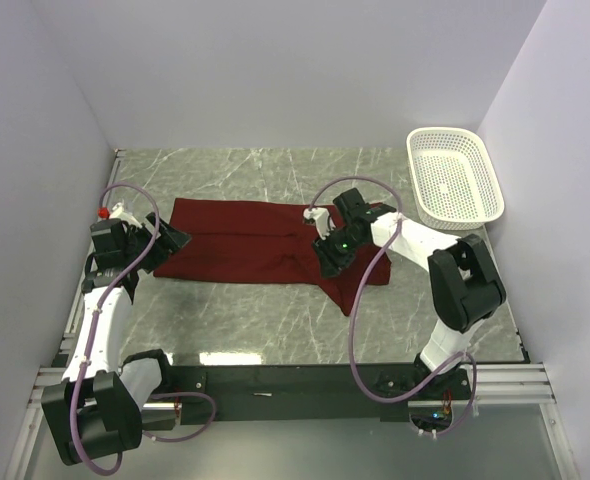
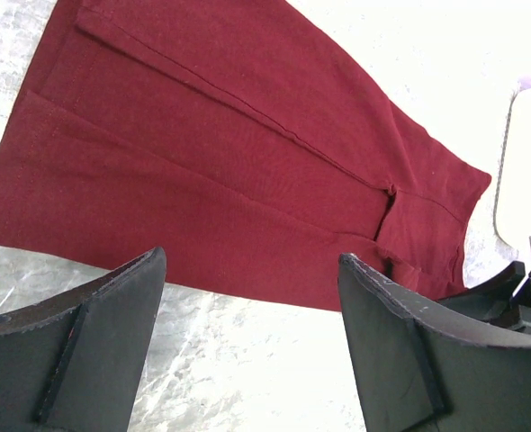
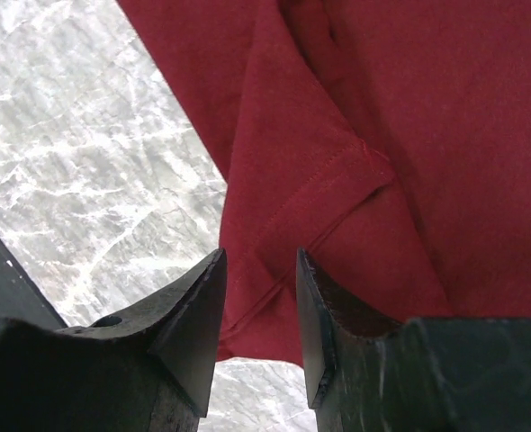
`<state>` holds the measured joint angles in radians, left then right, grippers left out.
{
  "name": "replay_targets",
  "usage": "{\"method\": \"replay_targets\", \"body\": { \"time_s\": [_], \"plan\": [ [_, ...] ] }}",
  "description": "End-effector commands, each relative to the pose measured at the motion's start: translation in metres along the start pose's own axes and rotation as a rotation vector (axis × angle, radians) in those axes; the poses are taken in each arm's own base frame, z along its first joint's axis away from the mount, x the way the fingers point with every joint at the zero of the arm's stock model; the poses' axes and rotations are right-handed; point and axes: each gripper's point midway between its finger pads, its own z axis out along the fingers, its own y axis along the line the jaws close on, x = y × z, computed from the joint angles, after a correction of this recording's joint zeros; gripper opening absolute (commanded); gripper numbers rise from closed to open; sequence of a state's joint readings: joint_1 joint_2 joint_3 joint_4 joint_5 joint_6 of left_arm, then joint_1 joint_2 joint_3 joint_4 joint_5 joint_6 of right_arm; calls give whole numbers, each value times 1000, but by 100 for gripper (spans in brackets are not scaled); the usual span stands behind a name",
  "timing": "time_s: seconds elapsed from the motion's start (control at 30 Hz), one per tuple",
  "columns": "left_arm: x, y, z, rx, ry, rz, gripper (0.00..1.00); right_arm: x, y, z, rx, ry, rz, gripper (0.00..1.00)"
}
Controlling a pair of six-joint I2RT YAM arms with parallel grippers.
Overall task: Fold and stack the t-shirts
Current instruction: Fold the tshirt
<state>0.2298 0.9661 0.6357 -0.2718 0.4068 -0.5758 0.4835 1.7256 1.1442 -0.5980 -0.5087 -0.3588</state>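
Note:
A maroon t-shirt (image 1: 245,245) lies flat across the middle of the table, folded into a long band, with one sleeve (image 1: 355,290) sticking out toward the near right. My left gripper (image 1: 175,242) is open and empty at the shirt's left end. In the left wrist view the shirt (image 2: 220,162) lies just past my spread gripper (image 2: 252,261), which is over bare table. My right gripper (image 1: 327,255) hovers over the shirt's right part. In the right wrist view its jaws (image 3: 261,261) stand narrowly apart above the sleeve hem (image 3: 337,189), holding nothing.
A white mesh basket (image 1: 455,178) stands at the back right corner. White walls close in the marble table (image 1: 275,330) on the left, back and right. The right arm (image 2: 517,297) shows at the edge of the left wrist view.

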Motion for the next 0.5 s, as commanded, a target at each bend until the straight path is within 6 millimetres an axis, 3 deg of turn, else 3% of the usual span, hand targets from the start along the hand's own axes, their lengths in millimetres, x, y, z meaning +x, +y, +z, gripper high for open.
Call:
{"method": "replay_targets", "body": {
  "time_s": [0.0,0.47],
  "plan": [
    [-7,-8,-1,46,-28,43,82,5,-8,8,26,20,40,44],
    [-7,-7,-2,42,-31,44,82,5,-22,15,72,47,56,45]
  ]
}}
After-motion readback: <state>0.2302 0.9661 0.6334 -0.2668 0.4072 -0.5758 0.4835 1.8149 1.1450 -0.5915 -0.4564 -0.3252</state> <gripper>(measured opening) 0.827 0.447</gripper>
